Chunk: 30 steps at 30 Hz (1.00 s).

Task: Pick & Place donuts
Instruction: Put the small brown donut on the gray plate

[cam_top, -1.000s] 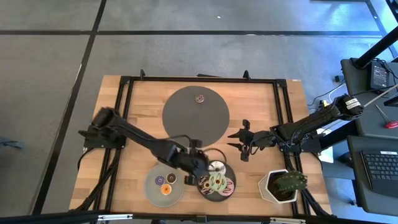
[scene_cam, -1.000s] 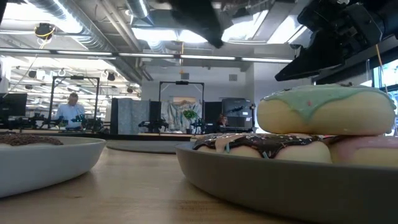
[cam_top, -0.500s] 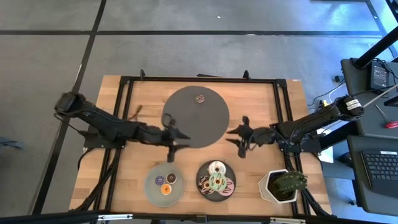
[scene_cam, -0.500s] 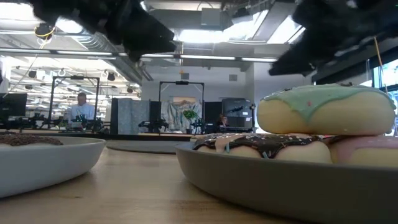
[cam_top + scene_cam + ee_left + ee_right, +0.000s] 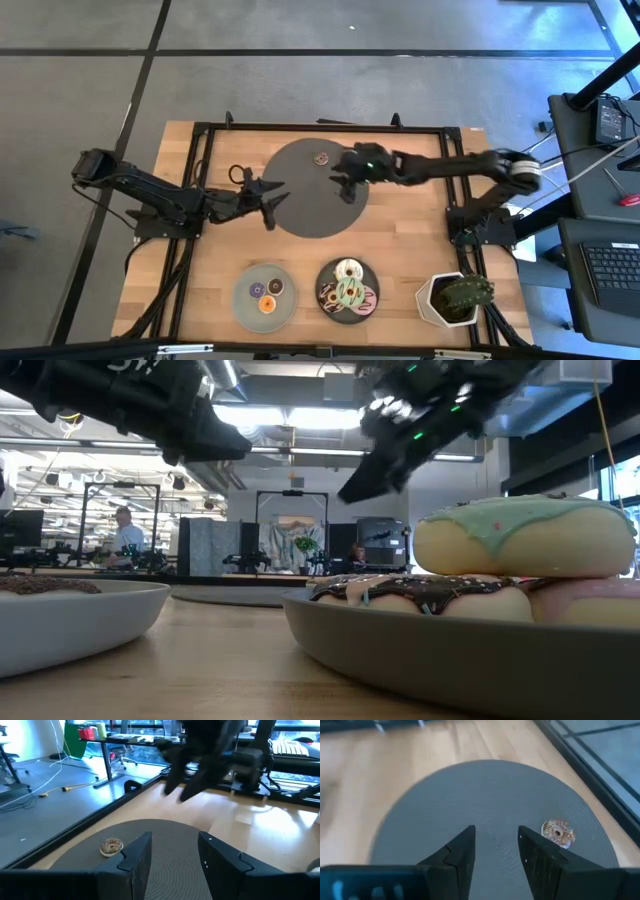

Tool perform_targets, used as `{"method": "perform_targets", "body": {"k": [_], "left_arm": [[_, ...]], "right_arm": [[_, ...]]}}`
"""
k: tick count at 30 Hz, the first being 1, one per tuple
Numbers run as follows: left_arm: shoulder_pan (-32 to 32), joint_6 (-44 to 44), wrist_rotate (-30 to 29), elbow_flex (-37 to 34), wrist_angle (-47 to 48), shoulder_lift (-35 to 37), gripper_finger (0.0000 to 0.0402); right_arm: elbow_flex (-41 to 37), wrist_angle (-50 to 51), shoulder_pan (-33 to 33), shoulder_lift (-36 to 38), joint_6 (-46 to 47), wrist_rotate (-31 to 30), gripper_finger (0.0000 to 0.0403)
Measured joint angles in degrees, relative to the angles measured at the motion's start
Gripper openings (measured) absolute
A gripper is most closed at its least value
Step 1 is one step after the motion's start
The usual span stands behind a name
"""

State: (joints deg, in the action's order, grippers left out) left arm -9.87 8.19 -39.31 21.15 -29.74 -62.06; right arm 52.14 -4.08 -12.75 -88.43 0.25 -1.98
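A small brownish sprinkled donut (image 5: 322, 157) lies flat on the far part of a large dark round mat (image 5: 300, 205); it also shows in the left wrist view (image 5: 111, 846) and the right wrist view (image 5: 558, 832). My left gripper (image 5: 268, 190) hovers open at the mat's left edge, pointing right (image 5: 172, 855). My right gripper (image 5: 345, 170) reaches in from the right and hangs open over the mat, just right of the small donut (image 5: 496, 845). Larger iced donuts, one of them green (image 5: 525, 535), are stacked on a dark plate (image 5: 372, 300). Mini donuts (image 5: 268, 295) lie on a grey plate (image 5: 243, 305).
Both plates stand near the table's near edge. A white pot with a green plant (image 5: 455, 298) sits at the near right corner. A black frame (image 5: 320, 127) runs around the table top. Bare wood lies between the mat and the plates.
My left gripper has drawn back from the dark plate of donuts, moving toward the far edge and left to the mat's left edge. My right gripper has swung from the bare wood right of the mat toward the far-left, out over the mat near the small donut.
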Motion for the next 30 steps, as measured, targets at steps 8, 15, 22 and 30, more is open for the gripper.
{"method": "perform_targets", "body": {"k": [8, 15, 22, 30], "left_arm": [[0.0, 0.0, 0.3, 0.0, 0.2, 0.0, 0.0150], [0.0, 0.0, 0.4, 0.0, 3.5, 0.0, 0.0155], [0.0, 0.0, 0.4, 0.0, 4.2, 0.0, 0.0150], [0.0, 0.0, 0.4, 0.0, 4.2, 0.0, 0.0150]], "right_arm": [[14.4, 5.6, -5.6, -17.5, -1.7, 0.6, 0.0149], [23.9, 12.2, -7.8, -28.0, -3.0, 0.2, 0.0149], [27.8, 16.2, -8.0, -31.4, -6.9, -6.3, 0.0149], [28.0, 16.6, -9.4, -33.9, -6.8, -4.0, 0.0149]]}}
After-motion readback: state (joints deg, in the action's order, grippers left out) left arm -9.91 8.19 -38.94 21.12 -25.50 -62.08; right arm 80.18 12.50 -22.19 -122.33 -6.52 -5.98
